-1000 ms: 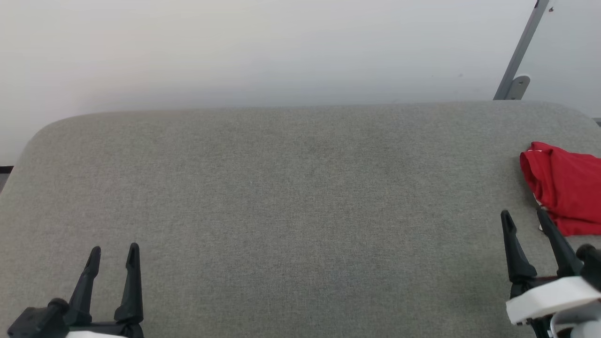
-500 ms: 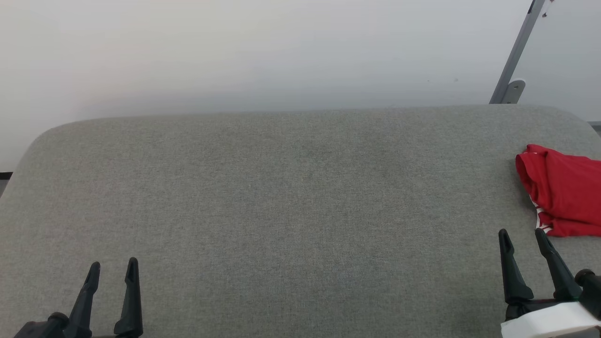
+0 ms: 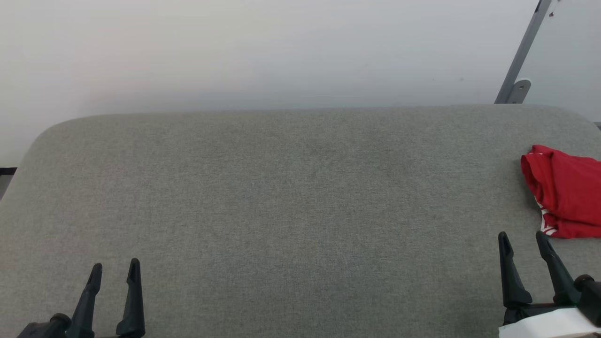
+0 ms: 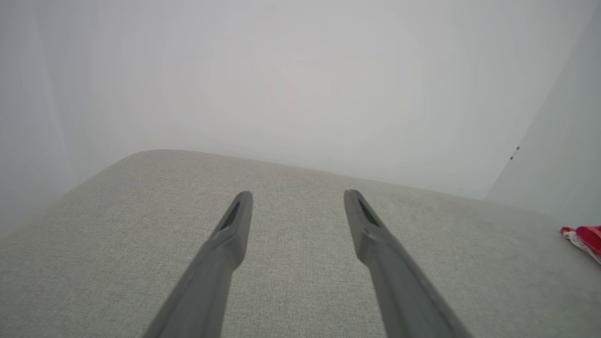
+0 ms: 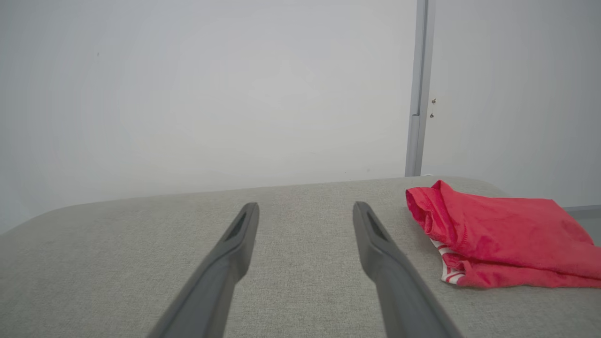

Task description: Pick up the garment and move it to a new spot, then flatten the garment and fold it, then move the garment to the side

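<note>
The garment (image 3: 566, 192) is a bright red folded bundle with thin white stripes at its near edge, lying at the right edge of the grey padded table (image 3: 291, 197). In the right wrist view the garment (image 5: 497, 234) lies to the right of the fingers. A small corner of the garment (image 4: 584, 237) shows at the far right of the left wrist view. My right gripper (image 3: 522, 237) stands open just in front of the garment, apart from it. At the lower left, my left gripper (image 3: 115, 267) hovers open with nothing between its fingers.
A pale wall rises behind the table. A grey metal post (image 3: 521, 61) with a bracket stands at the back right, and the same post (image 5: 419, 89) runs upright in the right wrist view. The table's far corners are rounded.
The head view has shifted slightly. Both grippers sit lower in the picture than a second ago, and the right one has drawn back from the garment's near edge. The garment lies as before.
</note>
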Motion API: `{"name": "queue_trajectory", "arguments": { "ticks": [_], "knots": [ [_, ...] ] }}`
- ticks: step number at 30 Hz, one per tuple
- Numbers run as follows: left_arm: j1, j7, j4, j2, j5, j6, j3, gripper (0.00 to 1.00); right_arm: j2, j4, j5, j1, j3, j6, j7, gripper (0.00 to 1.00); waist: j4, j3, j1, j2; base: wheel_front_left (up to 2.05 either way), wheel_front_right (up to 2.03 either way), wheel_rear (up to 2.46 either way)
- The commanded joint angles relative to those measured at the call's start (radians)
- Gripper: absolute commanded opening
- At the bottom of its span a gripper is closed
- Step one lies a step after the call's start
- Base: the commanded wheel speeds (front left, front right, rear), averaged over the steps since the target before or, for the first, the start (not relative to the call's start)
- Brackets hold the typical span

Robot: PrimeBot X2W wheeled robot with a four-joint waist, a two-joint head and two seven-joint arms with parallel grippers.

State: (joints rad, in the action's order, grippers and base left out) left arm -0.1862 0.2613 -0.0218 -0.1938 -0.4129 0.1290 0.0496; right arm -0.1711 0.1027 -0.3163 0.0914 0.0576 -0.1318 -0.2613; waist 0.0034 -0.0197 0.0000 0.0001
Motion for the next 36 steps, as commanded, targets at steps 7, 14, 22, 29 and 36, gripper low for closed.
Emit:
{"name": "queue_trajectory", "arguments": {
  "ticks": [7,14,22,29,36],
  "knots": [
    [0.02,0.005,0.003,0.006,-0.001,0.002,-0.004,1.0,0.015,-0.007,0.019,-0.003,0.002,0.002,-0.004,1.0,0.012,0.002,0.0,-0.0001,0.0,0.0,0.0],
    [0.037,0.005,-0.001,0.005,-0.004,0.002,-0.01,1.0,0.024,-0.014,0.028,-0.001,0.0,0.002,-0.004,1.0,0.019,0.008,0.0,-0.0001,0.0,0.0,0.0],
    [0.055,0.005,-0.003,0.0,-0.005,0.002,-0.012,1.0,0.03,-0.018,0.035,-0.003,0.002,0.002,-0.004,1.0,0.021,0.016,0.0,-0.0001,0.0,0.0,0.0],
    [0.059,0.005,0.008,-0.002,-0.003,0.002,-0.014,1.0,0.035,-0.014,0.039,0.001,0.003,0.002,-0.004,1.0,0.022,0.019,0.0,-0.0001,0.0,0.0,0.0],
    [0.037,-0.002,-0.011,0.017,-0.004,0.0,-0.008,0.0,0.04,0.012,0.039,0.006,0.002,0.0,0.001,0.0,0.023,0.02,0.0,-0.0001,0.0,0.0,0.0]
  ]
}}
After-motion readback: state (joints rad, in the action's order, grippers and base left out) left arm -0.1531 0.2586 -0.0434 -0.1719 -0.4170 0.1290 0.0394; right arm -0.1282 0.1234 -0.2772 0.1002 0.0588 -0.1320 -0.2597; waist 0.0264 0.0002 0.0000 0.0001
